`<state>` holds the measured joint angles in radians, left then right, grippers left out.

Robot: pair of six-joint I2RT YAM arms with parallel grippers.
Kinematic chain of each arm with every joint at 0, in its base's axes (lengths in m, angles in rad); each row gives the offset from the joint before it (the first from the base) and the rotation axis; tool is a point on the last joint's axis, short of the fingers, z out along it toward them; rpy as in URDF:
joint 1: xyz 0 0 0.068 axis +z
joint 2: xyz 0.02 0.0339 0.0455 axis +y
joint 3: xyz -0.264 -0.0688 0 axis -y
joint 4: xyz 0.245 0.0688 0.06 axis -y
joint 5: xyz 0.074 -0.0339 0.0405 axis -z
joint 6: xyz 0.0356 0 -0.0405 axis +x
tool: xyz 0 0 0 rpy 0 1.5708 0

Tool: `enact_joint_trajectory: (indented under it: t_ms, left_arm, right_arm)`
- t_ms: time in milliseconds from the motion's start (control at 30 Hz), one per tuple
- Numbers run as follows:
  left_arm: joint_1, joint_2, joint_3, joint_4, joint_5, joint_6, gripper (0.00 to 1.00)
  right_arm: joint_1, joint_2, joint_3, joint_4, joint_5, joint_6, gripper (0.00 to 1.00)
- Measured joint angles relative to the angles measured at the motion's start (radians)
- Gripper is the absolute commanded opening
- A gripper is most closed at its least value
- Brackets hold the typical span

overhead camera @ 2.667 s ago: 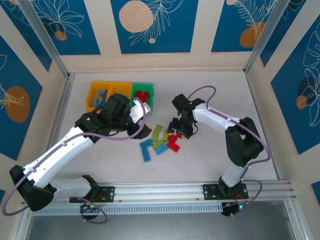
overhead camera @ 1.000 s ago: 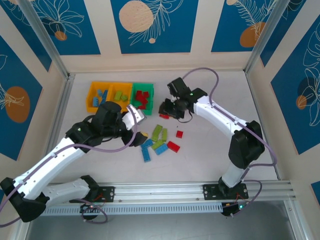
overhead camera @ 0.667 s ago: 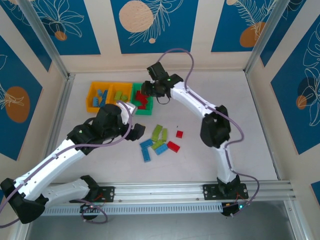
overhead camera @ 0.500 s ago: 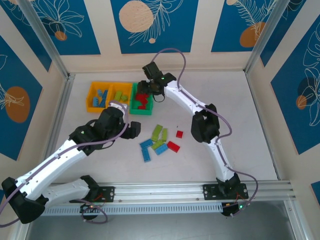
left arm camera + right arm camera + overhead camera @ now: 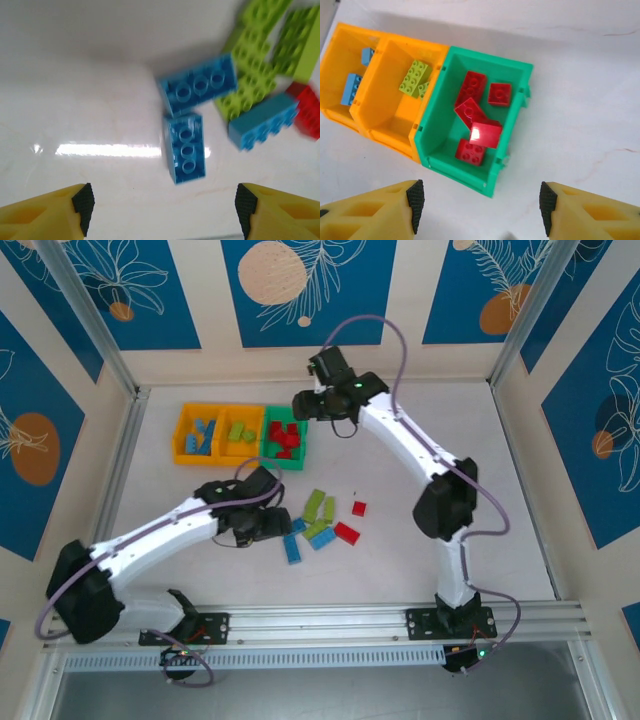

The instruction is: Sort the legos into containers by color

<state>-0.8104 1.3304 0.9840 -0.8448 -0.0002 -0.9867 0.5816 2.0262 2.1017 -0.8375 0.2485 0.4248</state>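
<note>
The containers stand at the back left: a yellow bin (image 5: pixel 196 435) with blue legos, a yellow bin (image 5: pixel 240 430) with lime green ones, and a green bin (image 5: pixel 437 112) with several red bricks (image 5: pixel 485 134). My right gripper (image 5: pixel 481 202) hangs open and empty high by the green bin's back right corner, and it is also there in the top view (image 5: pixel 300 406). My left gripper (image 5: pixel 164 210) is open low over the table, just short of a blue brick (image 5: pixel 186 152). A second blue brick (image 5: pixel 197 90) lies behind the first.
Loose legos lie mid-table: lime green bricks (image 5: pixel 318 506), a third blue brick (image 5: pixel 322 538) and two red bricks (image 5: pixel 346 532), (image 5: pixel 358 508). The left arm (image 5: pixel 160 535) crosses the near left of the table. Metal frame posts and walls enclose the table.
The right gripper carried a red brick from the pile to the green bin and opened; the brick now lies inside. The left gripper moved down toward the blue bricks.
</note>
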Motion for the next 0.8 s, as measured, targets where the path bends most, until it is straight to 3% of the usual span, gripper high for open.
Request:
enact_joint_trajectory:
  t_ms: [167, 433, 800]
  left_arm:
    - [-0.068, 0.184, 0.043, -0.011, 0.084, 0.028, 0.77]
    - [-0.072, 0.362, 0.107, 0.007, 0.116, 0.055, 0.77]
    - [-0.064, 0.479, 0.153, 0.029, 0.170, 0.072, 0.48]
  right_arm:
    - [-0.077, -0.156, -0.166, 0.024, 0.011, 0.003, 0.66]
    - [-0.141, -0.252, -0.370, 0.040, 0.014, 0.016, 0.67]
    - [-0.150, -0.368, -0.457, 0.037, -0.003, 0.056, 0.66]
